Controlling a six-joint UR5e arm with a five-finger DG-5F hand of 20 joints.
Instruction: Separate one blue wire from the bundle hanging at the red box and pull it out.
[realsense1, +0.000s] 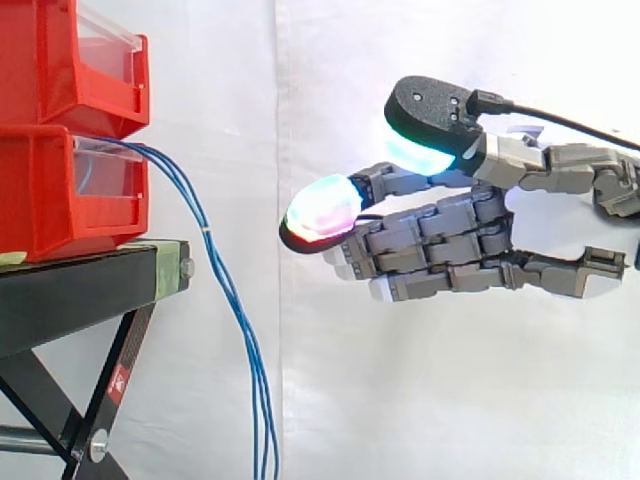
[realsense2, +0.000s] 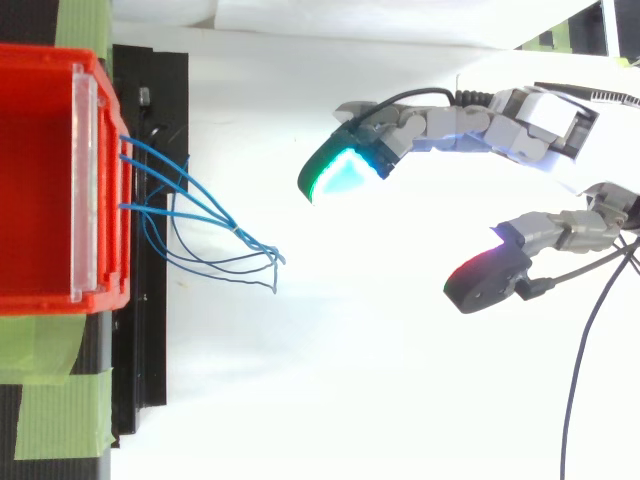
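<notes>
**White curtain backdrop: hand staged clear of the wire bundle.**
Two red bins are stacked on a black stand. The blue wire bundle leaves the front of the lower red bin and hangs in a loose arc past the stand edge, so the strands fan apart and one can be singled out. The hand sits level with the bundle, well apart from it, holding nothing. Its fingers are extended toward the wires, and one glowing pad leads. The thumb is spread away from the fingers, probably to leave a gap for pinching a strand. Green tape appears to fix the bin in place against the pull.
</notes>
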